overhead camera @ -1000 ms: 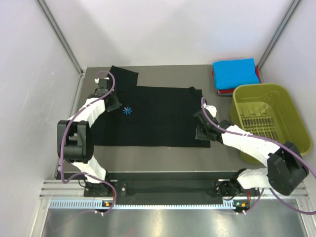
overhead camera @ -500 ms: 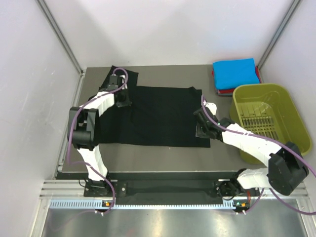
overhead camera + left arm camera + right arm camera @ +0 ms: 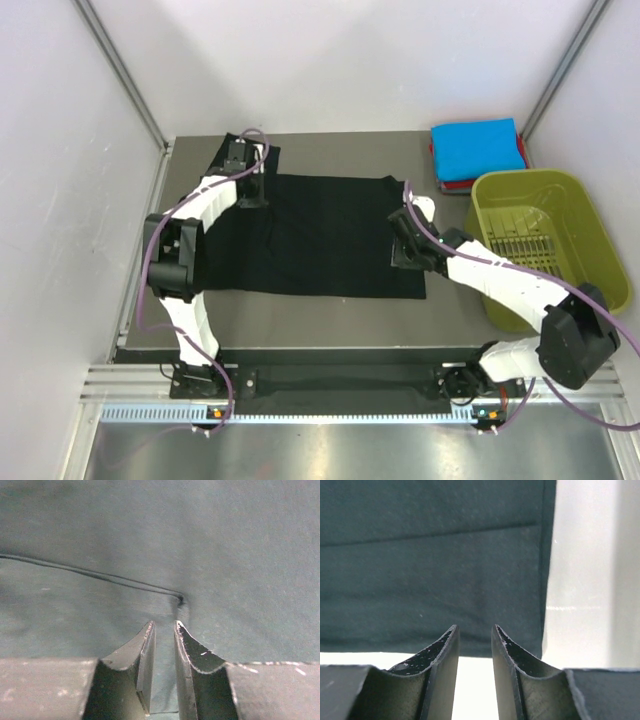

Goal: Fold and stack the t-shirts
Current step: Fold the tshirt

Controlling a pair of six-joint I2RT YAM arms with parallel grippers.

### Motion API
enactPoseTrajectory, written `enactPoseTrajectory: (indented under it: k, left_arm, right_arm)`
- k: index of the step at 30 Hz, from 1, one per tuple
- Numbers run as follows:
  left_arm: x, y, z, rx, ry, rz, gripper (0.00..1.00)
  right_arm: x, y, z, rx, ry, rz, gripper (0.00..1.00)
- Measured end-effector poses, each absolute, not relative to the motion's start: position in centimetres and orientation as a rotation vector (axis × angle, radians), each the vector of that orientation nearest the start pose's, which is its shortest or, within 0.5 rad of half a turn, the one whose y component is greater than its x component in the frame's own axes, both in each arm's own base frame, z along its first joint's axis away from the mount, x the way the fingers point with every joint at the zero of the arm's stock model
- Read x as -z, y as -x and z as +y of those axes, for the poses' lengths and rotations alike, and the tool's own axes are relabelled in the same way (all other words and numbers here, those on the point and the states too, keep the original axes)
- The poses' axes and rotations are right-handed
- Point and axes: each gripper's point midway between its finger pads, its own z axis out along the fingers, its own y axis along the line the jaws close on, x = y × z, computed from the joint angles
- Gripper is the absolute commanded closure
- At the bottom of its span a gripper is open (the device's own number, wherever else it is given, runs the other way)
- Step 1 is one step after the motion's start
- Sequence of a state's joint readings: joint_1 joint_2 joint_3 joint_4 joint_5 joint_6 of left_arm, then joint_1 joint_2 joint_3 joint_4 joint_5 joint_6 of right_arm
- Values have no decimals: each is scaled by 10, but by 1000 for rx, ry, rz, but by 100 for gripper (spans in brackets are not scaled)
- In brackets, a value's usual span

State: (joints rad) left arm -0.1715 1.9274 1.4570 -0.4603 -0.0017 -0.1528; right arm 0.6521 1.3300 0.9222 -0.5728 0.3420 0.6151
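Right gripper (image 3: 473,650): the jaws are being held nearly closed, a narrow slit left between them, with no cloth seen in that slit; a clenched, empty state is judged. Just ahead of the jaws, the hem and corner of the black t-shirt (image 3: 430,565) are being shown lying flat, with bare tabletop (image 3: 585,580) to the right of the jaws and beneath them.

Left gripper (image 3: 163,645): the jaws are being held almost together. Whether a thin layer is being pinched cannot be told; a small pucker (image 3: 180,600) is being seen just ahead of the tips, with a fold edge running off to the left.

Black t-shirt, overhead view (image 3: 320,235): it is being kept spread between the two sets of jaws, the left sleeve lying beyond the left jaws at the far corner.

Blue t-shirt (image 3: 478,148): folded, being kept atop the red t-shirt (image 3: 458,185), well beyond and to the right of the right jaws. The olive basket (image 3: 570,205) is being left beside the stack.

Risks, as judged: a one-layer pinch at the left jaws could be dragging the cloth askew; a missed hem at the right jaws would be leaving that side flat, so the fold would be skewed or bunched.
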Motion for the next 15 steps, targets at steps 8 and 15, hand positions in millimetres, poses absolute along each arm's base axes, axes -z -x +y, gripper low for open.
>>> enactPoseTrajectory:
  k: [8, 15]
  left_arm:
    - [-95, -442, -36, -100, 210, 2568, 83]
    - [-77, -359, 67, -203, 715, 2564, 84]
  right_arm:
    - [-86, -276, 168, -73, -76, 2523, 68]
    - [-66, -269, 163, -41, -92, 2562, 71]
